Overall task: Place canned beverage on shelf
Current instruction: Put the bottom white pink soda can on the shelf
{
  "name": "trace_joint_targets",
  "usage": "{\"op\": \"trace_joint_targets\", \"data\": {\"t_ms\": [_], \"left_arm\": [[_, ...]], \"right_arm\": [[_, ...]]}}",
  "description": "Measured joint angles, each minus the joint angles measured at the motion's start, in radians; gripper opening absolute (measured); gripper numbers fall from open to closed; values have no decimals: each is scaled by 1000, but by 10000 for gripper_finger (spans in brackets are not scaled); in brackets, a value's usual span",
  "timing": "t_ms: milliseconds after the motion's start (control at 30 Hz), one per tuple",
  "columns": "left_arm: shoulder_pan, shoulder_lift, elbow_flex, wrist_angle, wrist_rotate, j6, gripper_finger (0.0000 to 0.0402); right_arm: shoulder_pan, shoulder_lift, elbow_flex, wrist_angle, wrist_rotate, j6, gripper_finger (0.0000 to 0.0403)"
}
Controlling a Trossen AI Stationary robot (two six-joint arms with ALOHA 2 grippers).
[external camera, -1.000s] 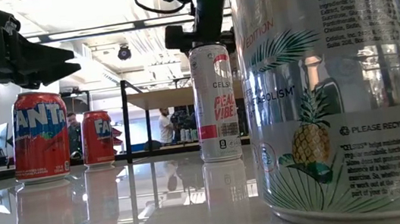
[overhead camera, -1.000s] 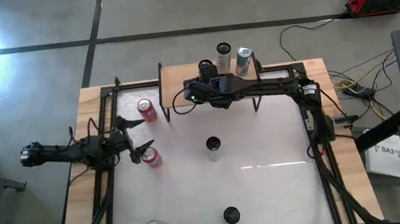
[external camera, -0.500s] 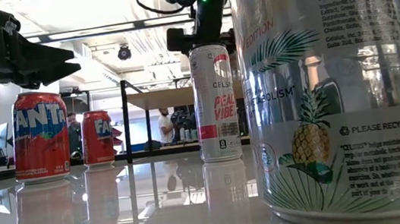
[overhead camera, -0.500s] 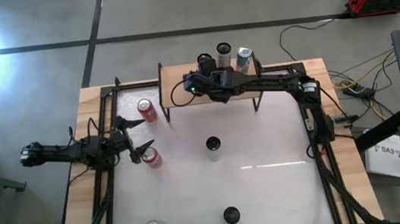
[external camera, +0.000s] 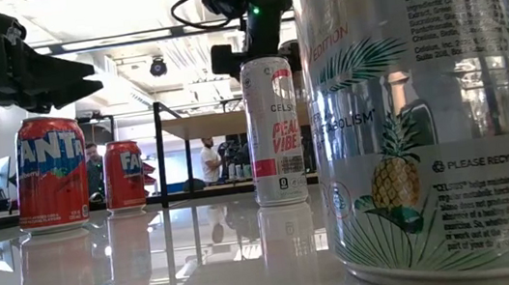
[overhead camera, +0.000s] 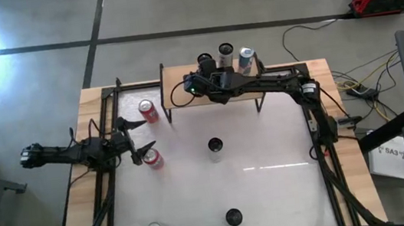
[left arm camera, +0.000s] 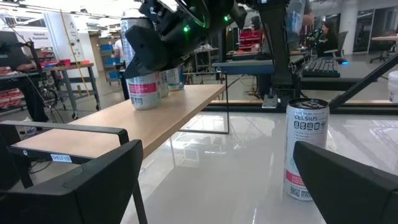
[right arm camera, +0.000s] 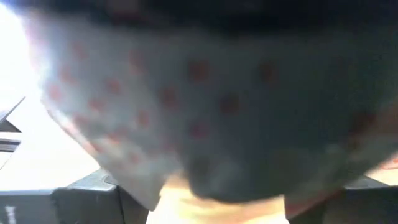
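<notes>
Right gripper (overhead camera: 206, 68), arm stretched across the table, clamps a can (left arm camera: 143, 87) resting on the shelf (overhead camera: 183, 88); its wrist view is filled by blurred can. Left gripper (overhead camera: 137, 140) waits spread wide.

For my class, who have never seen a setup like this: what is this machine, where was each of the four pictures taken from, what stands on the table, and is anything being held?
It is a robot with two dark arms, each ending in a two-fingered tool. One picture looks straight down, one sits at table height, and one rides on each wrist. The right tool is shut on a can with a pink label that stands on the wooden shelf, beside two other cans. The left tool waits open at the table's left edge, between two red Fanta cans. Three more cans stand on the white table. The right wrist picture is filled by the held can.
</notes>
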Motion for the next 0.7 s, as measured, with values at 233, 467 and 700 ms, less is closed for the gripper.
{"op": "trace_joint_targets", "data": {"t_ms": [233,467,700], "left_arm": [[0,2,0,0,0,0,400],[0,2,0,-1,0,0,400],[0,2,0,-1,0,0,400]], "right_arm": [[-4,3,-2,40,20,-6,258],[-10,3,-2,53,25,-14,258],[-22,4,-2,56,33,-16,258]]}}
